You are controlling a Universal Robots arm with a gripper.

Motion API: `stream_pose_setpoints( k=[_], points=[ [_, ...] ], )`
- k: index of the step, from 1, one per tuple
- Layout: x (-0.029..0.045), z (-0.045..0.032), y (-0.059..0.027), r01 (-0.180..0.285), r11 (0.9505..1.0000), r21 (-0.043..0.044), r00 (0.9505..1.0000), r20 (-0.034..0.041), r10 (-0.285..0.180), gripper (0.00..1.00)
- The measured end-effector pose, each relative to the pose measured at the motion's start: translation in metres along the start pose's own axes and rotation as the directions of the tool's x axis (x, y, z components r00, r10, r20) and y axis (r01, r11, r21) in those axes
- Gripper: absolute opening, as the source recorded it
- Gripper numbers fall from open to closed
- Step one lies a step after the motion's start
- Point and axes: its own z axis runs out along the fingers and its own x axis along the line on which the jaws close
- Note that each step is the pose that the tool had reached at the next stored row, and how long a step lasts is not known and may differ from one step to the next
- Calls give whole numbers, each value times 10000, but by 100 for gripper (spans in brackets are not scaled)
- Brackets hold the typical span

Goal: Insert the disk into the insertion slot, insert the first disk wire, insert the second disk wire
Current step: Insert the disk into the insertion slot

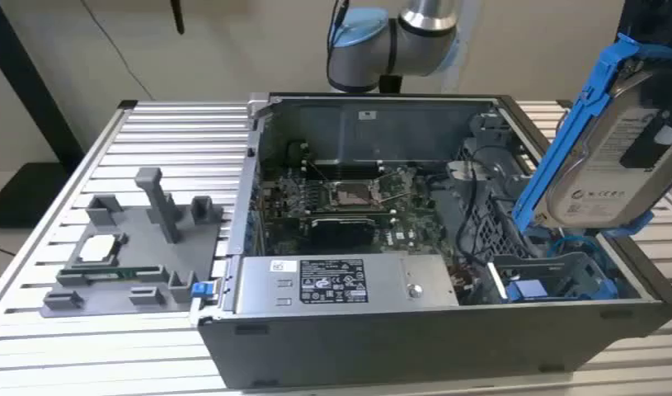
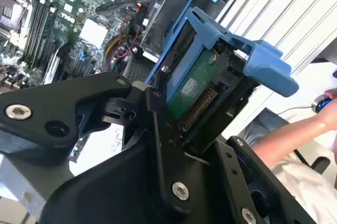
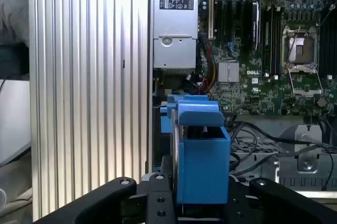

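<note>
The disk (image 1: 616, 157) is a silver-grey drive with a white label in a bright blue carrier frame. It hangs tilted in the air above the open computer case, at the exterior view's right. My gripper (image 3: 202, 200) is shut on it, with a black finger on each side of the carrier. In the second wrist view my gripper (image 2: 197, 110) clamps the disk (image 2: 195, 84), whose green circuit board faces the camera. The insertion slot (image 1: 556, 280) is a grey metal bay with blue tabs in the case's near right corner, below the disk. The insertion slot (image 2: 176, 8) lies beyond the disk's blue end.
The open case (image 1: 424, 338) holds a motherboard (image 1: 347, 198), a grey labelled power-supply box (image 1: 336, 285) and loose black cables (image 1: 479, 214). A grey fixture tray (image 1: 127, 247) with posts sits on the slatted table at the exterior view's left. A person's arm (image 2: 295, 134) is beside the table.
</note>
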Motion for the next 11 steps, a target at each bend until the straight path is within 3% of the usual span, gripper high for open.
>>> stream_pose_setpoints(
  k=[11],
  points=[
    [0, 0, 0, -1, 10000, -11, 10000, -2, 1, 0]
  ],
)
